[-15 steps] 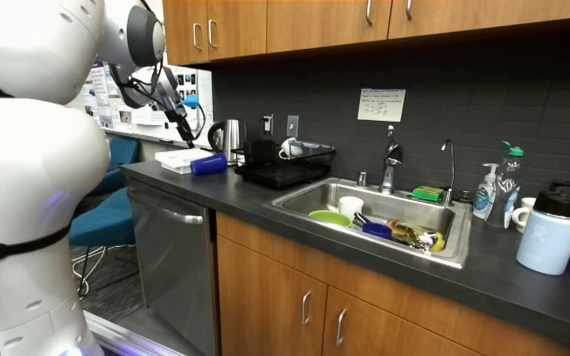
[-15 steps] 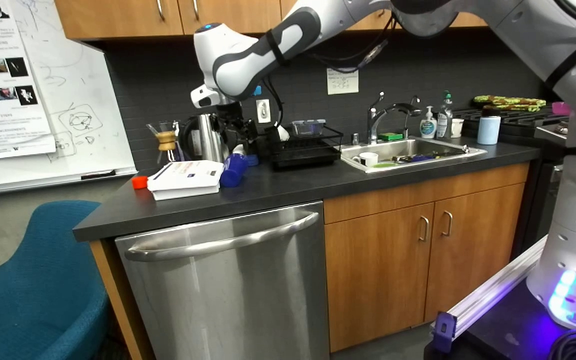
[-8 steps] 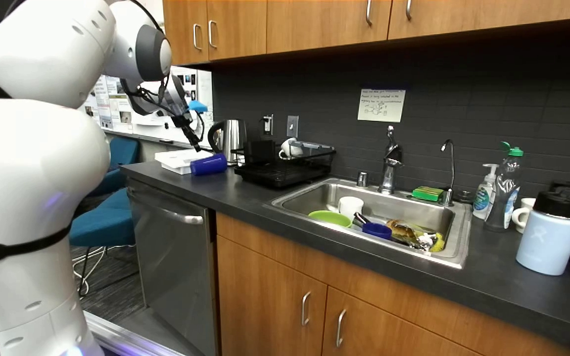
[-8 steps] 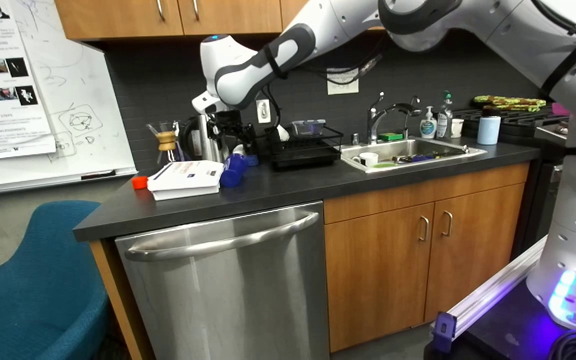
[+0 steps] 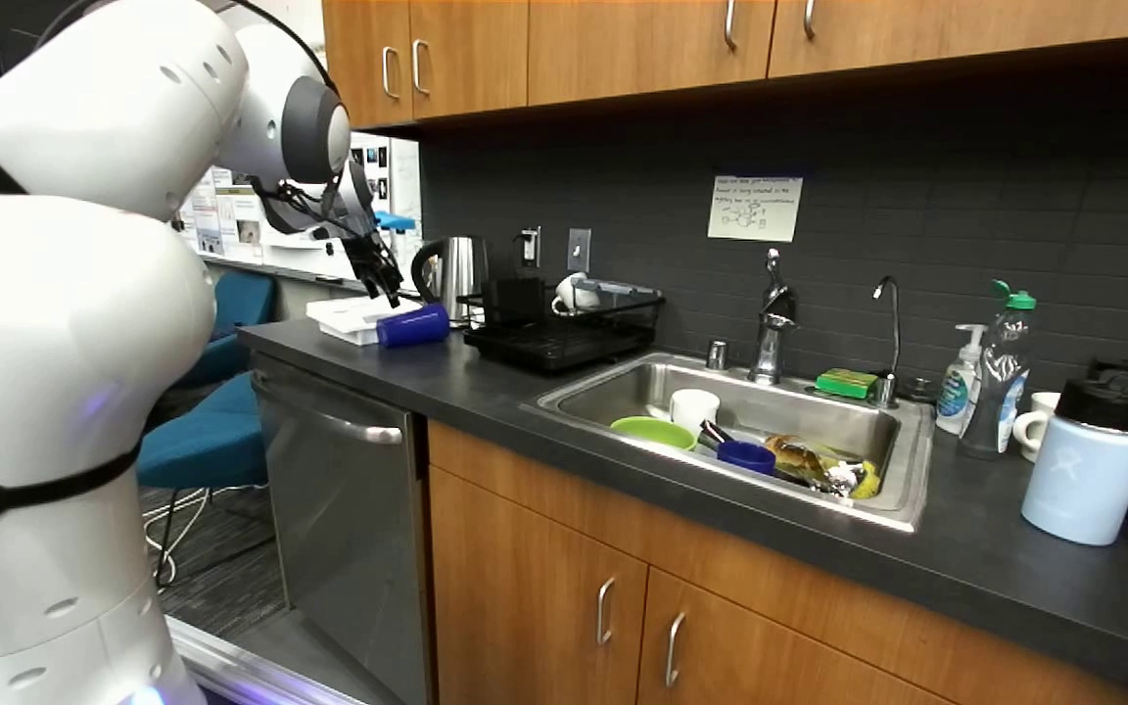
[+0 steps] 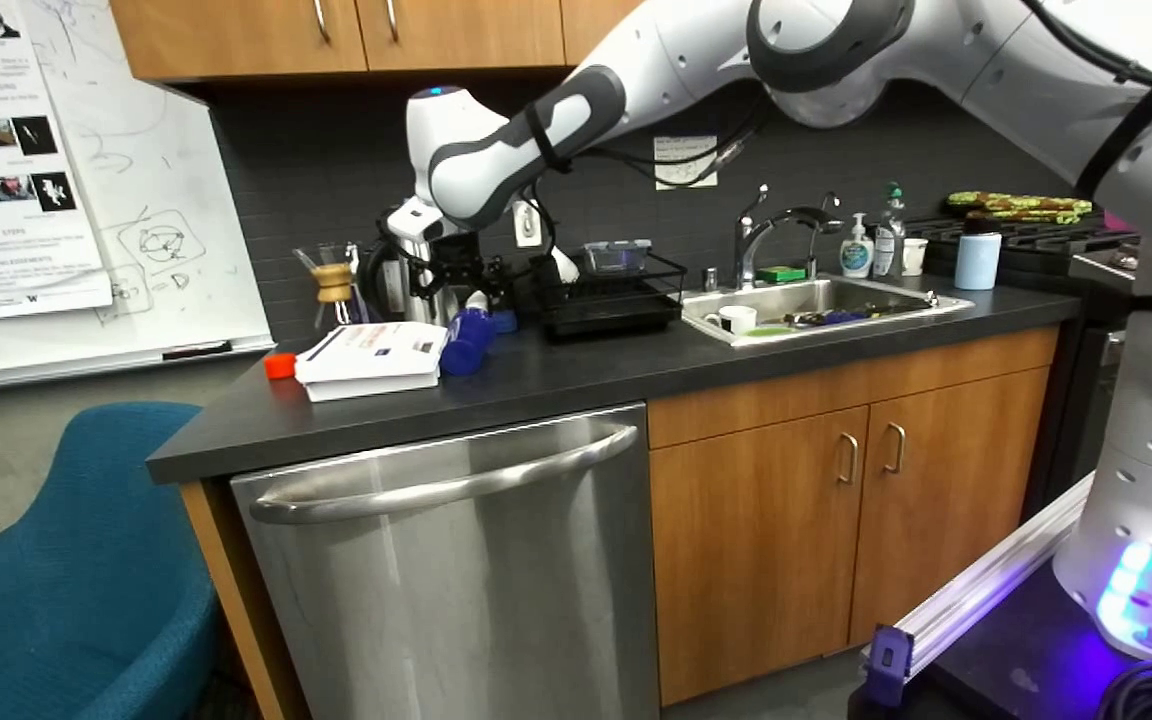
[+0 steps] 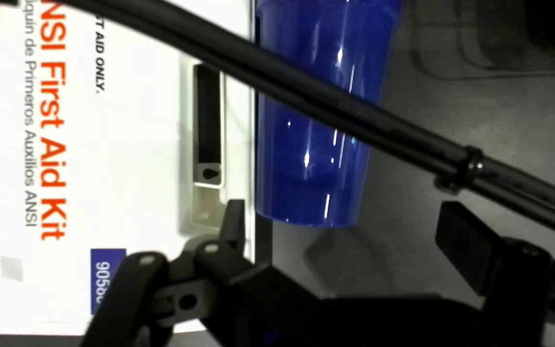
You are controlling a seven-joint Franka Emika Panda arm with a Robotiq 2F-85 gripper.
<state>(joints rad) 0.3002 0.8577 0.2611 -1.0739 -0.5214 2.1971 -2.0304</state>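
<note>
In the wrist view, we find the first aid kit [image 7: 138, 144] left of the blue cup [image 7: 311, 164]. We judge it best to centre our gripper [image 7: 341, 212], released and empty above the cup, with both fingers [image 7: 465, 246] clear of the kit's edge. The kit is boxy, white, printed; the cup, glossy and tapered, lies sideways on the countertop [image 7: 403, 207], which shows dark and matte to its right.

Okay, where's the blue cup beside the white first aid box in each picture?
In an exterior view: blue cup, left of center, near mid-height.
In an exterior view: blue cup, left of center, above the dishwasher.
In the wrist view: blue cup, upper middle, crossed by a cable.
Shared landmark: white first aid box, left of the cup throughout.
</note>
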